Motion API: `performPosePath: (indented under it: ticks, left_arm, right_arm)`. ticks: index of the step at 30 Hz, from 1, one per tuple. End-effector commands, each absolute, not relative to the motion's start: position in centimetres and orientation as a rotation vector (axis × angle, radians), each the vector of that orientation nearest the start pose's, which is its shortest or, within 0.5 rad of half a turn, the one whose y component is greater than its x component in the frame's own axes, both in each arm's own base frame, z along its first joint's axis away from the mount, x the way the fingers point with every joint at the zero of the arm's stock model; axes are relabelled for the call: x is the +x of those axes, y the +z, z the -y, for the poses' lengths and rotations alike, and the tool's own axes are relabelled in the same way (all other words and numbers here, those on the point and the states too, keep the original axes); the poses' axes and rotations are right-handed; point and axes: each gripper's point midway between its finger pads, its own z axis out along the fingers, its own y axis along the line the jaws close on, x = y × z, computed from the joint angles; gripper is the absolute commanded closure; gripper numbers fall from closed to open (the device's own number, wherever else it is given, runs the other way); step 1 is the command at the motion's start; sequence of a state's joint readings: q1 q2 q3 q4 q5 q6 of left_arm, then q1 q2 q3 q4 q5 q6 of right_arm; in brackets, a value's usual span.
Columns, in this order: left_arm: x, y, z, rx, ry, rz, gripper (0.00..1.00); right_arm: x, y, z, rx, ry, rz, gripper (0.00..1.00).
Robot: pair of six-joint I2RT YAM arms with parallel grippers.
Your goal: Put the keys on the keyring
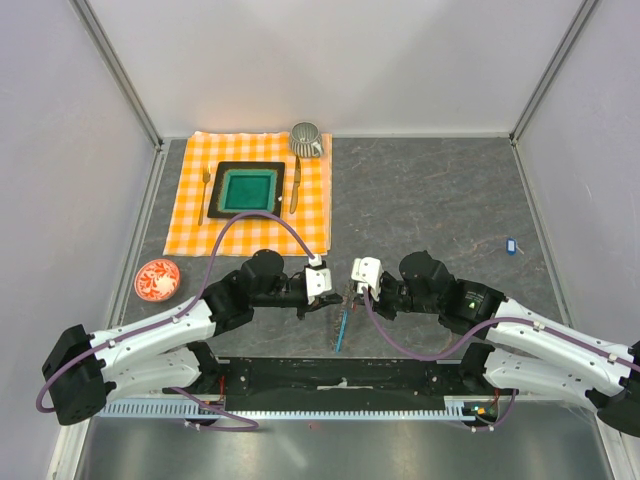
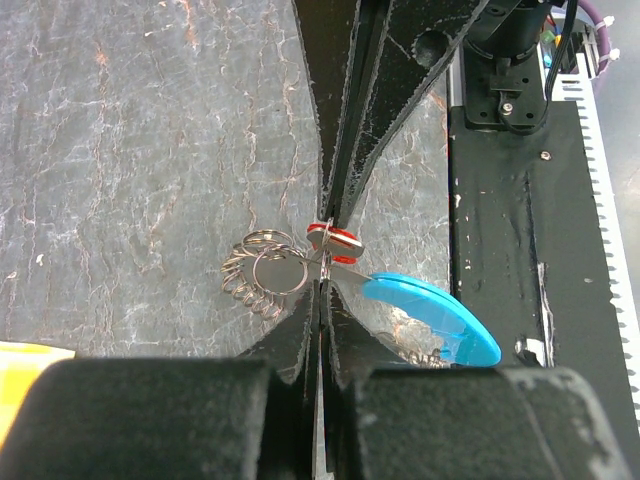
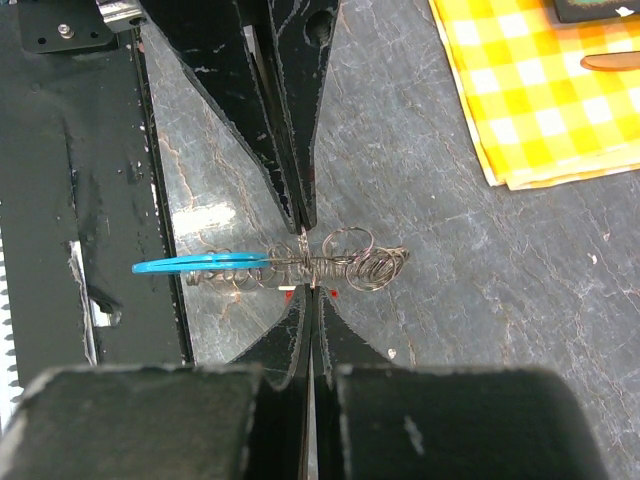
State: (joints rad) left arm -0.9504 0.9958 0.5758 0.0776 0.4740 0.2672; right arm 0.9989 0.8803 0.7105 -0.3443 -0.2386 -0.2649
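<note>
Looking down at the counter [image 1: 430, 200]: the far left has an orange checked cloth [image 1: 310, 215] with a dark tray [image 1: 226, 170] on it, green in the middle. There's a fork [image 1: 206, 190] on the tray's left, a knife [image 1: 295, 185] on its right, and a ribbed cup [image 1: 306, 138] at the cloth's far right corner. A red-patterned saucer [image 1: 157, 279] sits off the cloth, near the left wall. All of that is well apart from the action.

The two arms meet tip to tip at the near middle. The left gripper [image 2: 320, 290] is pinched tight on the keyring [image 3: 350, 262], about where the coil joins the light-blue strip [image 2: 430, 315]. The little rings bunch up on one side of its fingers and the strip pokes out the other side, toward the arm bases. The right gripper [image 3: 311, 295] is clamped on the red key [image 2: 340, 238], whose tag shows on both sides of its tips, touching or just beside the coil. The black fingers hide the exact contact spot, so I can't tell whether the key is threaded on.

The blue key [image 1: 511, 244] lies alone far to the right, near the wall.
</note>
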Motion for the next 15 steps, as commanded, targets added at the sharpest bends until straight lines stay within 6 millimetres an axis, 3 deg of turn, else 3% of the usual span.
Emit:
performPosePath:
  ticks: [1,15]
  left_arm:
    - [13.51,19.82,32.04,1.388,-0.927,-1.308,0.98]
    - [13.88,19.67,31.89,1.384,-0.898,-1.309,0.98]
  right_arm:
    - [13.64,19.4,-27.8,-1.363,0.723,-1.58,1.0]
    - [13.36,19.68,-27.37,-1.362,0.723,-1.588,1.0]
